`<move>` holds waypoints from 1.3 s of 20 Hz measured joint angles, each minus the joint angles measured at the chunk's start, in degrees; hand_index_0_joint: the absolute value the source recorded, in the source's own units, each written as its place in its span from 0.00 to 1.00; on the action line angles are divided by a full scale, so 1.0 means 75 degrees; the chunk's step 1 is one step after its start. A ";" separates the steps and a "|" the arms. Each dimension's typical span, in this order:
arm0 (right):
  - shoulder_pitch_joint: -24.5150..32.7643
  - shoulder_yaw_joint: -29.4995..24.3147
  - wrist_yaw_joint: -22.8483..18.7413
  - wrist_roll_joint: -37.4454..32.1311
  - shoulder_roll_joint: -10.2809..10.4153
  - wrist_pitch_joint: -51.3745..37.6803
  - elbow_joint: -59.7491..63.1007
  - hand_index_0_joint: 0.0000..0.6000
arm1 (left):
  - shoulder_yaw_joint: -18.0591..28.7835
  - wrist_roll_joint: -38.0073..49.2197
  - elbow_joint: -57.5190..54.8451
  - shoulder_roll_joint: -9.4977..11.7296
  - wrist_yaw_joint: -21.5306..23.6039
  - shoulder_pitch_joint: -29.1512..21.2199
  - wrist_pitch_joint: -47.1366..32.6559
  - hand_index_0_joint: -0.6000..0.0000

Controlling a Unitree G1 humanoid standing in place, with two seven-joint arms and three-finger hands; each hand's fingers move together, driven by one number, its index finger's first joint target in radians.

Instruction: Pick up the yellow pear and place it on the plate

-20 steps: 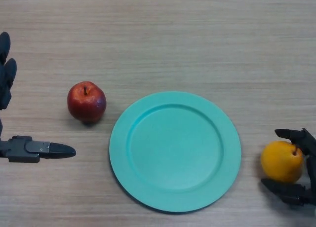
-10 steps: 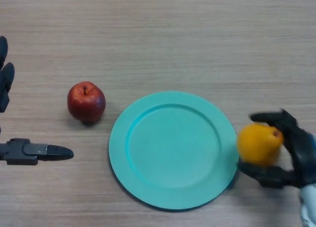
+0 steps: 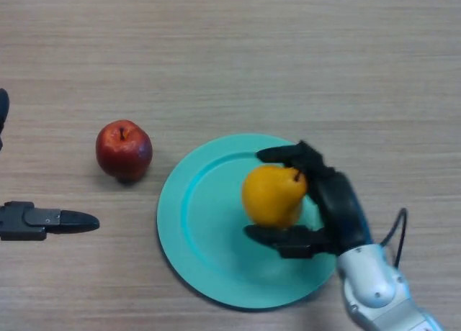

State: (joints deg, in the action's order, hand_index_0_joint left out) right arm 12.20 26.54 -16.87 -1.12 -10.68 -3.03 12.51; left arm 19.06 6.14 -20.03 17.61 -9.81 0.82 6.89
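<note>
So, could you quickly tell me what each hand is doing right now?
Left hand: open, idle at the table's left edge.
Right hand: shut on the yellow pear, over the plate.

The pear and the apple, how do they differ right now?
The yellow pear is yellow-orange; the red apple is dark red. The pear is clasped in the right hand over the teal plate; the apple sits untouched on the table, left of the plate. The pear's stem points toward the hand; the apple's points up. Both are whole fruit of similar size. The left hand idles at the left edge.
</note>
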 measured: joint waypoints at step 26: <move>-0.0977 -0.2953 0.1738 -0.0770 0.0013 0.2750 -0.3957 0.00 | 0.0354 0.0004 -0.0188 -0.0031 -0.0211 0.0155 0.0079 1.00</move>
State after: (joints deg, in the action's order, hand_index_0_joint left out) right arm 4.87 4.39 -3.84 -6.90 -10.58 17.59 -17.16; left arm 21.71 6.17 -21.44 17.38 -11.39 1.98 7.48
